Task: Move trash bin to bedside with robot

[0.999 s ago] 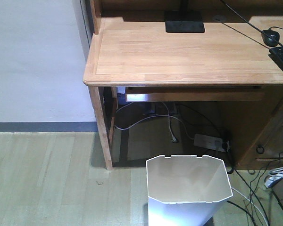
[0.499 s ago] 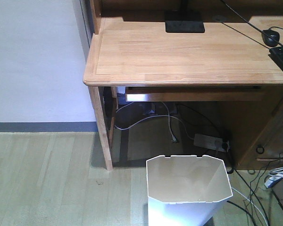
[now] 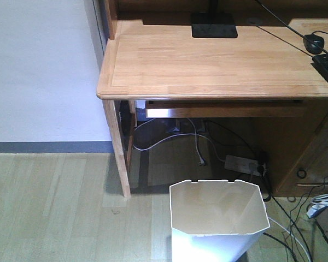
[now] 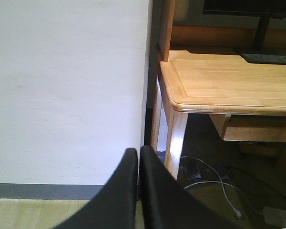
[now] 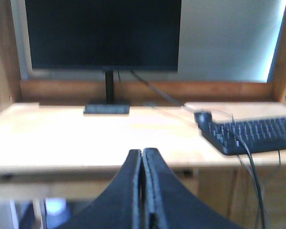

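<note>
The white trash bin (image 3: 218,224) stands on the wood floor in front of the desk, at the bottom of the front view, with its cream inside showing. Its lower part is cut off by the frame edge. My left gripper (image 4: 139,151) is shut with nothing in it and faces the white wall beside the desk's left leg. My right gripper (image 5: 142,152) is shut on nothing and faces the desk top and monitor. Neither gripper shows in the front view. The bedside is out of view.
A light wooden desk (image 3: 208,65) fills the back, its left leg (image 3: 117,147) near the bin. On it are a monitor (image 5: 104,33), a mouse (image 3: 313,42) and a keyboard (image 5: 250,133). A power strip (image 3: 243,162) and loose cables (image 3: 311,213) lie under and right of the desk.
</note>
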Tool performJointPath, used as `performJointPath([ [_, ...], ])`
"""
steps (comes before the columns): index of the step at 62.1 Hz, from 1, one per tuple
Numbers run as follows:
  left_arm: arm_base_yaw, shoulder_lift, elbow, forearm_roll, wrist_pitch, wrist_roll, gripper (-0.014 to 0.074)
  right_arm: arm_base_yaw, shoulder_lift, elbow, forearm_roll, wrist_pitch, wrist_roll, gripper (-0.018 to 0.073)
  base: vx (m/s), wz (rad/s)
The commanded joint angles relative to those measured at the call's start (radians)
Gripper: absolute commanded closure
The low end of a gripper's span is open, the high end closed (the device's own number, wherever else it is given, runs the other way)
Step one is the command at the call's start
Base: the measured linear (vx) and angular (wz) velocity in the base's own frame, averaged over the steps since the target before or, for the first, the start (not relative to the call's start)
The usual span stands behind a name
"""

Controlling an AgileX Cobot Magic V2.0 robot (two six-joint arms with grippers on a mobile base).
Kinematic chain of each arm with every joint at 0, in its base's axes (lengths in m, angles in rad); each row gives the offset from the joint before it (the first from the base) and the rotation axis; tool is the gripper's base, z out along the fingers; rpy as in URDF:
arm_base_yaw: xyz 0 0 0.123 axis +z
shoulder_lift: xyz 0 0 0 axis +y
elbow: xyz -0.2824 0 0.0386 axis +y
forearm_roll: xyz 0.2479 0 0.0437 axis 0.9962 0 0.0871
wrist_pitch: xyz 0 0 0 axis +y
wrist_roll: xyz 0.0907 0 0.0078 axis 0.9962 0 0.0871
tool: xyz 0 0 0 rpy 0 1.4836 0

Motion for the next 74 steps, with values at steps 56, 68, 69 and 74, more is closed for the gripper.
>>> performJointPath([
  [56,0.001,-0.014,0.012,-0.004,-0.069,-0.006,0.0602,0.001,0.309,-0.354,0.024,0.125,0.029,0.0565,0.00,0.00],
  [68,0.001,-0.014,0.012,-0.004,-0.069,-0.006,0.0602,0.001,0.309,-0.354,0.024,0.112,0.028,0.0525,0.00,0.00],
  [69,0.001,-0.014,0.012,-0.004,-0.069,-0.006,0.0602,0.001,0.309,-0.354,0.024,0.113,0.028,0.0519,0.00,0.00],
  [74,0.001,-0.014,0.012,-0.004,-0.069,-0.006,0.0602,0.001,0.309,-0.354,0.024,0.113,0.028,0.0466,0.00,0.00],
])
